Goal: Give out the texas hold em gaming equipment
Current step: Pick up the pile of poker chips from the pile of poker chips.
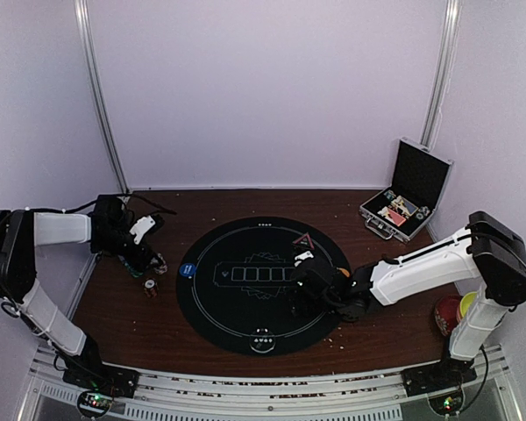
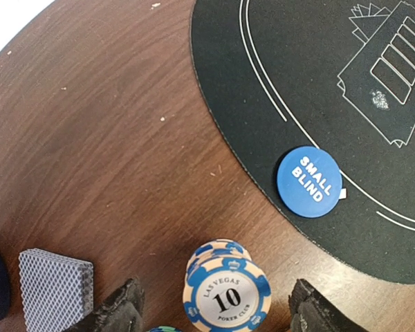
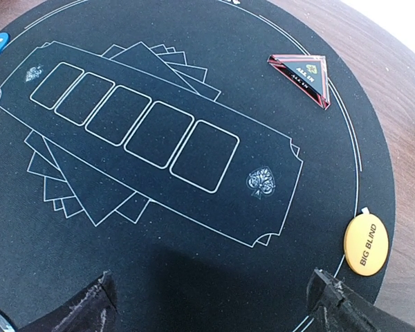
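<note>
Your counter [image 1: 140,324] carries the round black mat [image 1: 219,307]. Far right, the silver-edged case [image 1: 421,175] stands open, and its tray holds chips and other bits too small to sort. The red bowl [image 1: 445,314] and yellow bowl [image 1: 466,304] sit at the right edge; you can't see their contents. Your right pincer [image 3: 211,297] hangs released over the mat, empty. Your left pincer [image 2: 214,301] is released too, fingers astride the chip stack [image 2: 227,294] without touching it. The grey-backed deck [image 2: 55,287] lies near it on the wood. The blue disc [image 2: 309,181] and orange disc [image 3: 366,243] lie at the mat's rim, the red triangle [image 3: 304,77] just inside it.

Small-blind disc [image 2: 309,182] on mat [image 2: 318,83]; chip stack [image 2: 226,294] near deck [image 2: 55,297].
</note>
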Available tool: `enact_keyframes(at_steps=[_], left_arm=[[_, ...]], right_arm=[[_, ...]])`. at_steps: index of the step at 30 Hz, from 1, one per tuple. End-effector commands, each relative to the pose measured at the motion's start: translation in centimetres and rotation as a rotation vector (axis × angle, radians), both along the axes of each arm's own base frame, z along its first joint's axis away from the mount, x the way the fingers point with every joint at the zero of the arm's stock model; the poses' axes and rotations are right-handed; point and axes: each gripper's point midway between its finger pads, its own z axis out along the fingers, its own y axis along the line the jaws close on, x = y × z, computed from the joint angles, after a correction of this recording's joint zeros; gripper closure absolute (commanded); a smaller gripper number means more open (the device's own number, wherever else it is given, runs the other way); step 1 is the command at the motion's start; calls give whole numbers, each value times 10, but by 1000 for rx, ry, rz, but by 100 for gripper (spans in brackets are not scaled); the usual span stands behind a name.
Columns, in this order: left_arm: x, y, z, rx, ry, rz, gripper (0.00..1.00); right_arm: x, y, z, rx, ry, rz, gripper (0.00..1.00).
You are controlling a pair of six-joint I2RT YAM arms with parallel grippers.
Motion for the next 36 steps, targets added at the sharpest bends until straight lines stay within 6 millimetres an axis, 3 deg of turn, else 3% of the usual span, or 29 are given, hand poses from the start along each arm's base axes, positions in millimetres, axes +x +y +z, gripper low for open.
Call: enact_keyframes(at_steps=[1,22,36], left_arm=[[2,-5,-1,2,-15,-10,26],[2,-3,-10,12,9,-1,34],[1,-4,-9,9,7,-2,54]], right_arm=[[4,3,6,-20,-29,-7,3],[3,5,4,-29,-30,-1,3],[2,6,4,-34,-29,3,3]])
